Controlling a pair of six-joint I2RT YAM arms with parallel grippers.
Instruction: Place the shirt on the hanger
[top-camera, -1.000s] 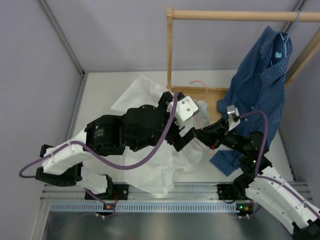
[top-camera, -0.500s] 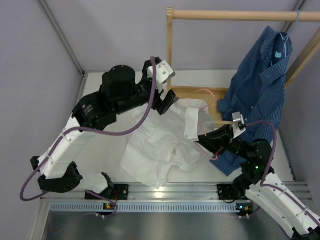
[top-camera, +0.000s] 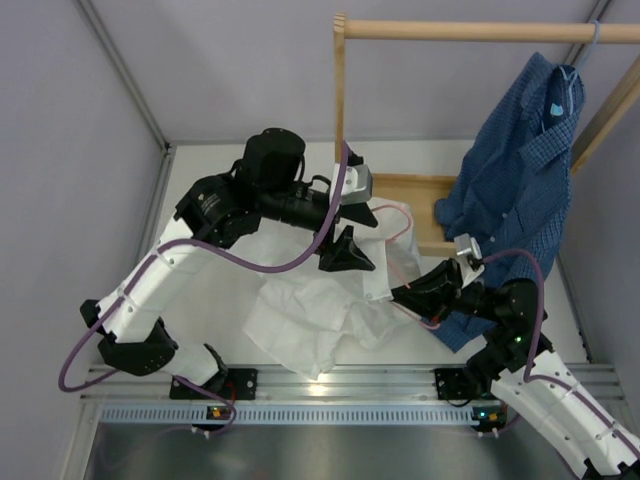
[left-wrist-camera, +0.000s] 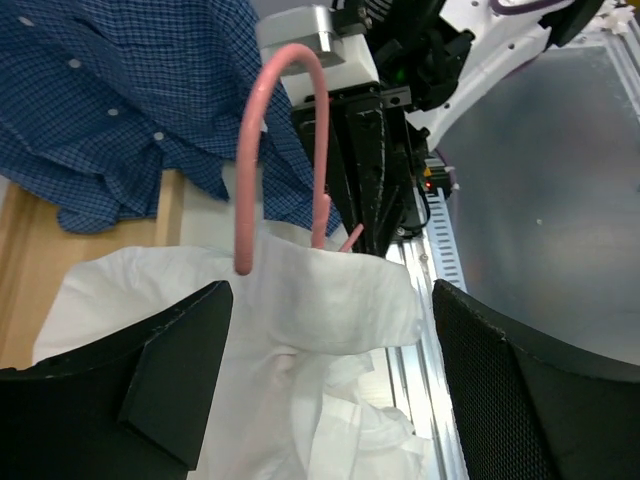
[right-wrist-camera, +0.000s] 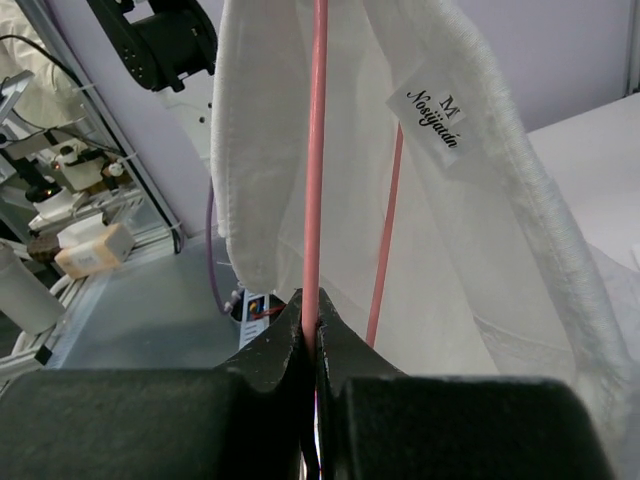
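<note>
Swung forward from the rack post, the left hand hovers spread over the shirt; the hanger now pokes its hook out of the collar, right hand pinching its wire, so threading looks only partly done.

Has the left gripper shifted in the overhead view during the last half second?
Yes. The left gripper has swung away from the wooden rack's post toward the near table edge, and now hangs open above the shirt.

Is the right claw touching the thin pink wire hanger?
Touching. The right wrist view shows the right gripper pinched shut on the thin pink wire hanger.
</note>
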